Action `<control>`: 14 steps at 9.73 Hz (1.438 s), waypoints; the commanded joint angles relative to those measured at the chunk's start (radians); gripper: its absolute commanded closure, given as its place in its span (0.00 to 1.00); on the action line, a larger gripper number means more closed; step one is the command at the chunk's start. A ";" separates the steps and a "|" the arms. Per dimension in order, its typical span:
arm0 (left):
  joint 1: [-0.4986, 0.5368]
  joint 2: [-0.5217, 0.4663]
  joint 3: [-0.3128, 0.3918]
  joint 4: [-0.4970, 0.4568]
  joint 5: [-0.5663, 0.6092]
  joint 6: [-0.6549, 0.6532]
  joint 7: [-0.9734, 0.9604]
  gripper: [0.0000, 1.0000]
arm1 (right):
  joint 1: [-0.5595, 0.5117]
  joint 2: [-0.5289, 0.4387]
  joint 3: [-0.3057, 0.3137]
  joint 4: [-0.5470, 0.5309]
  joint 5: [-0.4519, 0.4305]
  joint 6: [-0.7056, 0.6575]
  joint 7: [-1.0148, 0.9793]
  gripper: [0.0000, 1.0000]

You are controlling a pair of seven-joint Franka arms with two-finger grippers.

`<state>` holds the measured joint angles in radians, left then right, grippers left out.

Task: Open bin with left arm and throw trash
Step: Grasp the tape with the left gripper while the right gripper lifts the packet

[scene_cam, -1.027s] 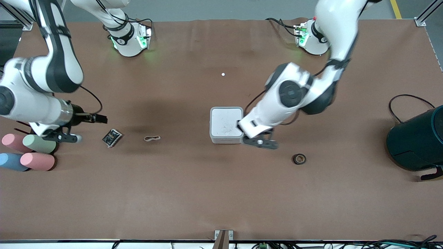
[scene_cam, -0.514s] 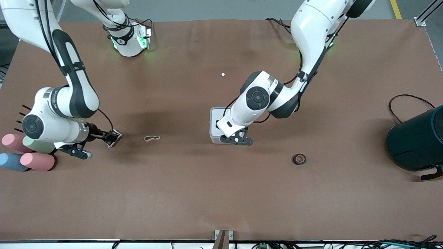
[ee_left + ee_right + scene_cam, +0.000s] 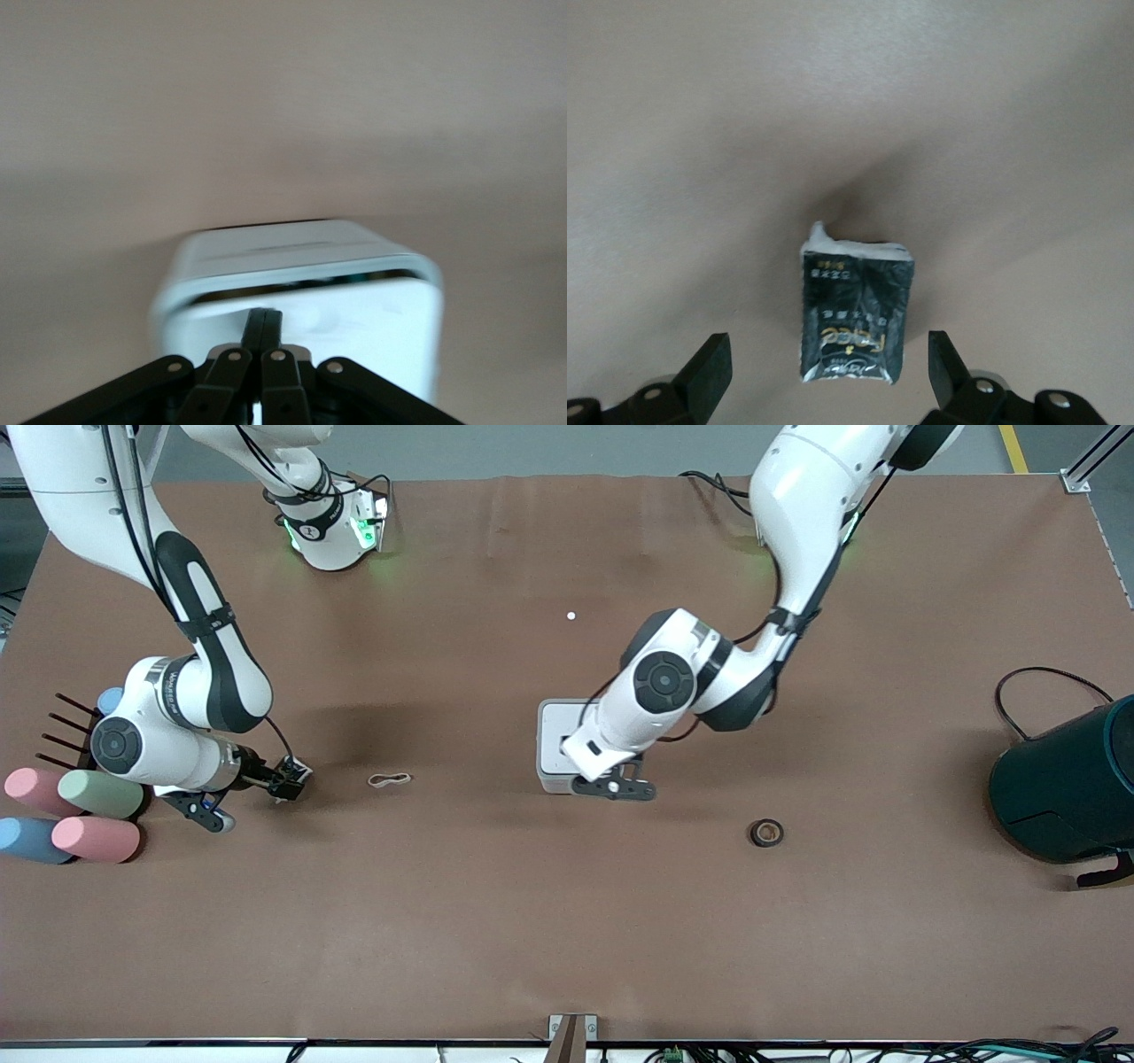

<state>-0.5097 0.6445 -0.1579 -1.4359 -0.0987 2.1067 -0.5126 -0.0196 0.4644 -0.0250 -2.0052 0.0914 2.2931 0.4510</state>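
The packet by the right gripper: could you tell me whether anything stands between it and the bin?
Only the rubber band lies on the table between the packet and the bin. The right gripper has open jaws at the packet; the left gripper, shut, is at the lid.

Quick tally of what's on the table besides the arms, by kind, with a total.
Bin: 1
Packet: 1
Rubber band: 1
Tape ring: 1
Pastel cylinders: 5
White dot: 1
Teal container: 1
Black peg rack: 1
Total: 12
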 commanded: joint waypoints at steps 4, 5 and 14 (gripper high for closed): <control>0.296 0.006 0.000 -0.032 0.274 -0.057 0.386 0.00 | 0.001 0.051 -0.004 -0.013 -0.012 0.089 0.080 0.02; 0.312 0.045 0.000 -0.041 0.302 -0.007 0.417 0.00 | 0.001 0.054 -0.004 -0.013 -0.022 0.089 0.080 0.03; 0.370 0.084 0.001 -0.235 0.309 0.259 0.419 0.16 | 0.125 -0.016 0.011 0.358 0.029 -0.467 0.344 0.97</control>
<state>-0.1608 0.7597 -0.1506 -1.6236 0.1888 2.3369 -0.0966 0.0342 0.4695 -0.0160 -1.7748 0.0967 1.9618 0.6741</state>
